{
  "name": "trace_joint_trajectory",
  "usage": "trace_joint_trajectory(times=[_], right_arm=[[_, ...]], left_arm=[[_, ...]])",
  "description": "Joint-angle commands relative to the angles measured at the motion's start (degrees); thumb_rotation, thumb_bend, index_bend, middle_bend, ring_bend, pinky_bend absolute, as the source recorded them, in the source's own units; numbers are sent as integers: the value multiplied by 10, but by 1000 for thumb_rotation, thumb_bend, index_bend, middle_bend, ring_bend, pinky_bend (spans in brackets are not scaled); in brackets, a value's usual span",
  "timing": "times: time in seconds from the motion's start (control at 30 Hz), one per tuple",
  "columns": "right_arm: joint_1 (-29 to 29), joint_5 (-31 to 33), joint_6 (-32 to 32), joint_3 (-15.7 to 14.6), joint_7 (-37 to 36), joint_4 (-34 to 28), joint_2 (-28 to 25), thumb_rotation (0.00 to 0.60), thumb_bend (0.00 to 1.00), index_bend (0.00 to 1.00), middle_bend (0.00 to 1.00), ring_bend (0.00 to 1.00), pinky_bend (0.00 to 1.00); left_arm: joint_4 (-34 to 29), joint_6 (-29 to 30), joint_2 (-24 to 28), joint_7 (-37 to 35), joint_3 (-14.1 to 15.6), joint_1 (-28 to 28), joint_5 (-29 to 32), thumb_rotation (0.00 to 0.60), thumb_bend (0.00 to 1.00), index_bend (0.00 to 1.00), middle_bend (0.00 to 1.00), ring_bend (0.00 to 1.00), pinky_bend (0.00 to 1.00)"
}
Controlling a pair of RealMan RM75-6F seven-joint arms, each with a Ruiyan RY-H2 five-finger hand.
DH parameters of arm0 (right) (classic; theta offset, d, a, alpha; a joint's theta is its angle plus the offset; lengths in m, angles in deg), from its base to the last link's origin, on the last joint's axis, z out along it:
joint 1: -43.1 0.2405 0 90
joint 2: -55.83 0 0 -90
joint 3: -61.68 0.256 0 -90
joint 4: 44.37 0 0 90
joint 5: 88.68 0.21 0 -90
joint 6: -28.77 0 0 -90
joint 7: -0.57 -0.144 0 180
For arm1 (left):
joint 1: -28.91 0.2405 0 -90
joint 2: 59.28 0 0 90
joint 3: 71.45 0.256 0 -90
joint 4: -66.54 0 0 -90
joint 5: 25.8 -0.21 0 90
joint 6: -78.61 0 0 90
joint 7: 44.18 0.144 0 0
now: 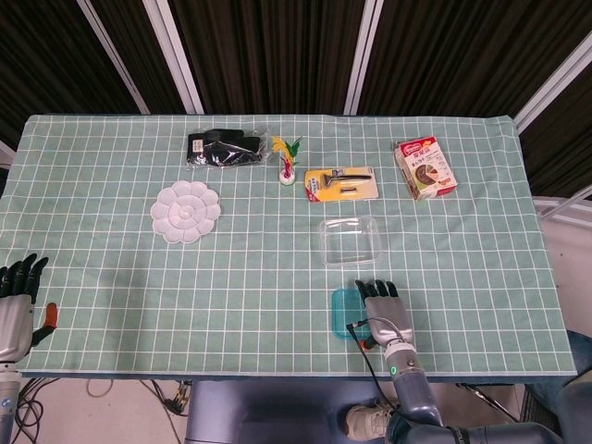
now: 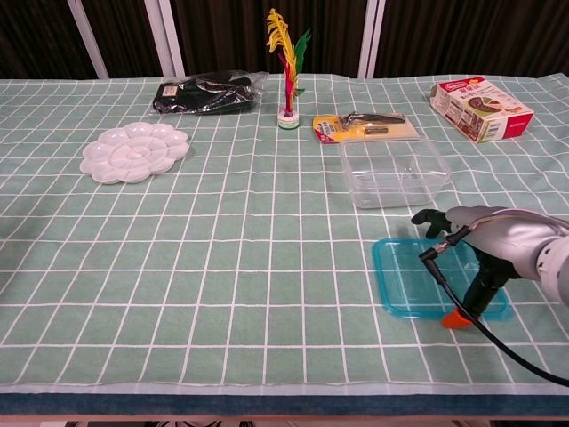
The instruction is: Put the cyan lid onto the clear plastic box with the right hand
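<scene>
The cyan lid (image 2: pixel 413 286) (image 1: pixel 345 313) lies flat on the checked cloth near the front edge. Just beyond it stands the clear plastic box (image 2: pixel 393 170) (image 1: pixel 351 240), uncovered and empty. My right hand (image 2: pixel 487 253) (image 1: pixel 383 313) hovers palm-down over the lid's right half, dark fingertips pointing toward the box, thumb reaching down to the lid's front right edge. The hand hides that part of the lid; no grip shows. My left hand (image 1: pixel 17 301) hovers over the table's front left corner with fingers apart, holding nothing.
A white paint palette (image 2: pixel 133 151) lies at the left. Along the back stand a black pouch (image 2: pixel 209 92), a feather shuttlecock (image 2: pixel 286 67), a yellow carded tool (image 2: pixel 364 126) and a red snack box (image 2: pixel 481 108). A black cable (image 2: pixel 480 325) trails from my right wrist.
</scene>
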Motion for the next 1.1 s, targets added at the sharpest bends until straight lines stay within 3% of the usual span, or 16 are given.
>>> trace_joint_trajectory(times=[0.03, 0.57, 1.1], right_arm=[[1, 2, -1, 0, 0, 3, 2, 600, 163, 0, 223, 0, 0], [8, 23, -10, -5, 7, 12, 8, 600, 167, 0, 273, 0, 0], [5, -8, -18, -5, -24, 21, 6, 600, 360, 0, 402, 92, 0]], left_arm=[[0, 0, 0, 0, 0, 0, 0, 600, 526, 60, 0, 0, 0], [-1, 0, 1, -1, 0, 0, 1, 600, 526, 60, 0, 0, 0], [-2, 0, 1, -1, 0, 1, 3, 600, 526, 60, 0, 0, 0]])
